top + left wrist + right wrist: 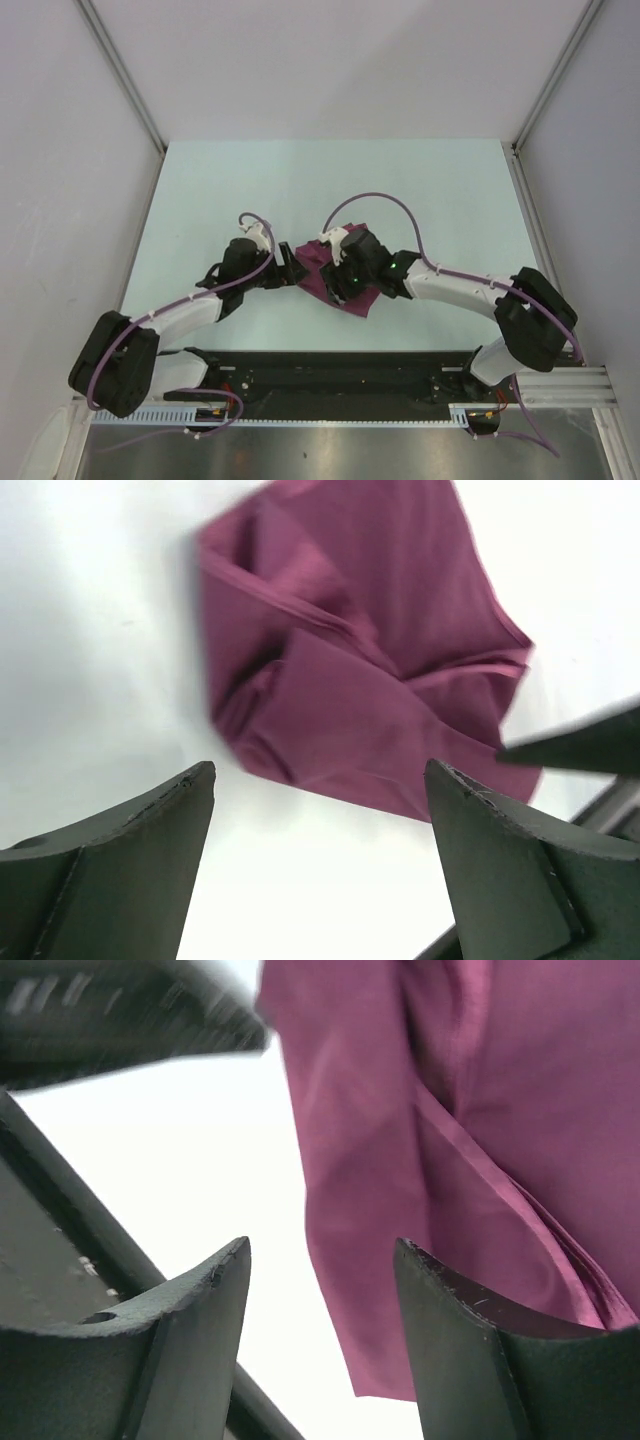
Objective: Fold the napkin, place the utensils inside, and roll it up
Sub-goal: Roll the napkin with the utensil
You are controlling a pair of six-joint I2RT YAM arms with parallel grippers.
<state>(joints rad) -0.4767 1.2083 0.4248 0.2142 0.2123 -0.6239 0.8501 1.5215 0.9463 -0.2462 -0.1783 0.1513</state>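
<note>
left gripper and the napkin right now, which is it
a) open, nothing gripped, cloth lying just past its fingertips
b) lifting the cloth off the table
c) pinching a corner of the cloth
a: in the left wrist view the left gripper has its fingers spread wide with nothing clamped, and the napkin lies bunched on the table beyond the tips.

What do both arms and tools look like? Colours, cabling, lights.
The left arm and right arm have white tubular links and bulky black joint housings. A purple cable runs along each, looping free near the wrist. Small green lights glow on the right wrist. The left tool and right tool are black, each with two dark matte wedge-shaped fingers.
</note>
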